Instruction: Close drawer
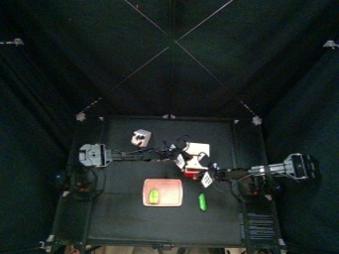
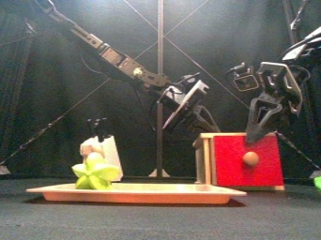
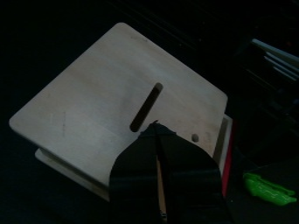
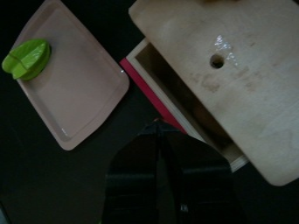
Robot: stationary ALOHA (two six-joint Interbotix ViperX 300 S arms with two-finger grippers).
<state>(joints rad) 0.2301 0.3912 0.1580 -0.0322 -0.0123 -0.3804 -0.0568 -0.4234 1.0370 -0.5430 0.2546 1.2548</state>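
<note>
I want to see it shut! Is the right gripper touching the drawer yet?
Cannot tell. In the front view the right gripper hangs in front of the drawer's red face, and the right wrist view doesn't plainly show contact or a gap either.

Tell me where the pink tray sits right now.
In the top view the pink tray lies near the table's middle, just left of the drawer, with a green piece on the table beside its right edge.

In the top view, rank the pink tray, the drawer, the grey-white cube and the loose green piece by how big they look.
1. pink tray and drawer: about alike; arms partly cover the drawer, so I won't rank them.
2. grey-white cube: clearly smaller.
3. loose green piece: smallest, a thin sliver beside the tray.
</note>
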